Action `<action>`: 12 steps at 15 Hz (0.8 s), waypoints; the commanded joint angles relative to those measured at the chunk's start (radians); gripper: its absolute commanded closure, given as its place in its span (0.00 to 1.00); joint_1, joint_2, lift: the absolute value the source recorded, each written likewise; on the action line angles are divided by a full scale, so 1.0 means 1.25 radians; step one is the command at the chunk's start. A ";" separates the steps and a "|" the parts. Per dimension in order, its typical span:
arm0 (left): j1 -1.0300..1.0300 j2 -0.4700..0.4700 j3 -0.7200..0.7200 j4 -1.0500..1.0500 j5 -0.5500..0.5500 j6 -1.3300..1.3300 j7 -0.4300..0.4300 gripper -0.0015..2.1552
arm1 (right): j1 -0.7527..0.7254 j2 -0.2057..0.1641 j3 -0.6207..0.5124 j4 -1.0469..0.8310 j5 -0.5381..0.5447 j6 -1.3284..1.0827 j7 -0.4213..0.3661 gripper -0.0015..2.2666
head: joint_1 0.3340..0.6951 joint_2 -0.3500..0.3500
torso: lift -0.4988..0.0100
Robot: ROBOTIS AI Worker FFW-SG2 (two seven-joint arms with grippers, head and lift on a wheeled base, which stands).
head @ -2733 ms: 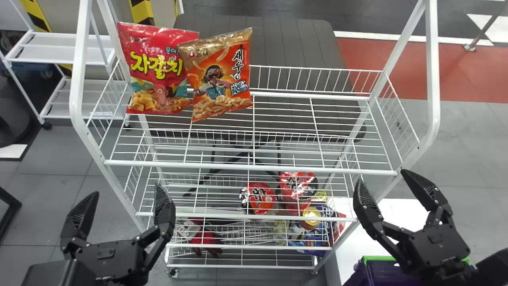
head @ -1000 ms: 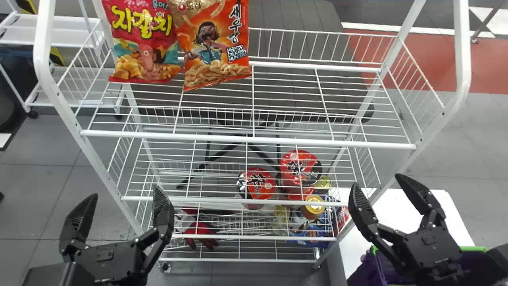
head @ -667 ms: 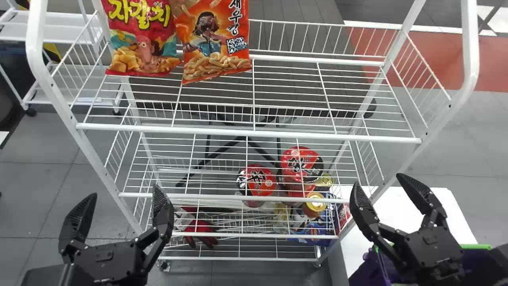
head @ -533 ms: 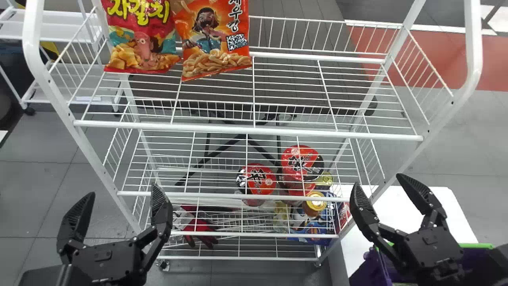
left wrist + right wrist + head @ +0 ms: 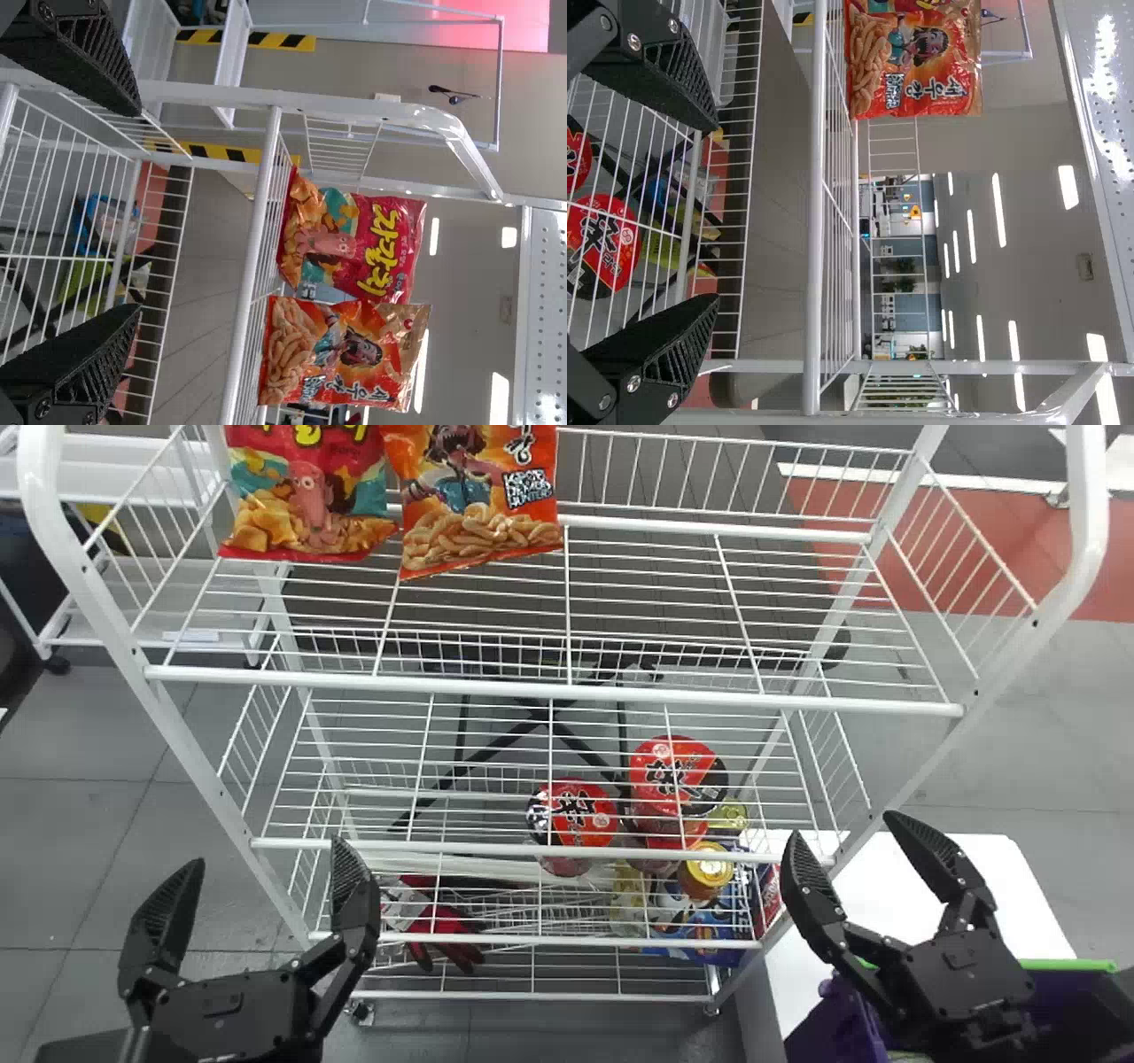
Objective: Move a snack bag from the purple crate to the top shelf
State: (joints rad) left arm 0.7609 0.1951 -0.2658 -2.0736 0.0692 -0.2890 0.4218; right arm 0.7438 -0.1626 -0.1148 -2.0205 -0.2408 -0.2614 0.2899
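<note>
Snack bags, two, upright at the rear left corner of the top shelf [image 5: 554, 689]: one red bag [image 5: 306, 500]; one orange bag [image 5: 478, 505], beside it toward the middle. Purple crate [image 5: 833, 1019], one, beyond the rack's front right corner, by the near edge of the white desk [image 5: 1032, 886]; mostly behind the right gripper [image 5: 844, 828], so whether a snack bag lies inside cannot be told. Right gripper: fingers wide, nothing between them. Left gripper [image 5: 266, 852]: hanging before the rack's left front, fingers likewise wide and unladen. Lower stock, beneath the top shelf: two red-lidded cups [image 5: 580, 815] [image 5: 678, 766], two gold-lidded cans [image 5: 709, 868]. Step in hand, as judged: the fetch from the crate, right arm the nearer. Recommended handling: bring the fingers back off the rack's right post before lowering; enter the crate from above, clear of its green rim [image 5: 1063, 964]; pinch a bag by its top seam, flat and square, as a squeeze on the puffed body may crush or pop it; lift straight until the bottom passes the rim. Placement: over the top shelf's front rail, beside the orange bag, upright against the rear edge, without nudging it.
</note>
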 commanded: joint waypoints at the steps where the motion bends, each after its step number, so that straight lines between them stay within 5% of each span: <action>1: 0.001 0.003 0.000 -0.004 0.001 0.000 0.002 0.00 | 0.000 0.000 0.000 0.000 0.000 0.000 0.000 0.06 | 1.00 0.37 | 0.60; 12: 0.017 0.006 0.000 -0.015 0.001 -0.022 0.005 0.00 | 0.004 -0.005 0.002 0.000 0.001 0.002 0.005 0.06 | 1.00 0.38 | 0.51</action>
State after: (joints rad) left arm 0.7797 0.2040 -0.2651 -2.0938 0.0706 -0.3044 0.4281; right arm 0.7472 -0.1666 -0.1134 -2.0209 -0.2402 -0.2583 0.2955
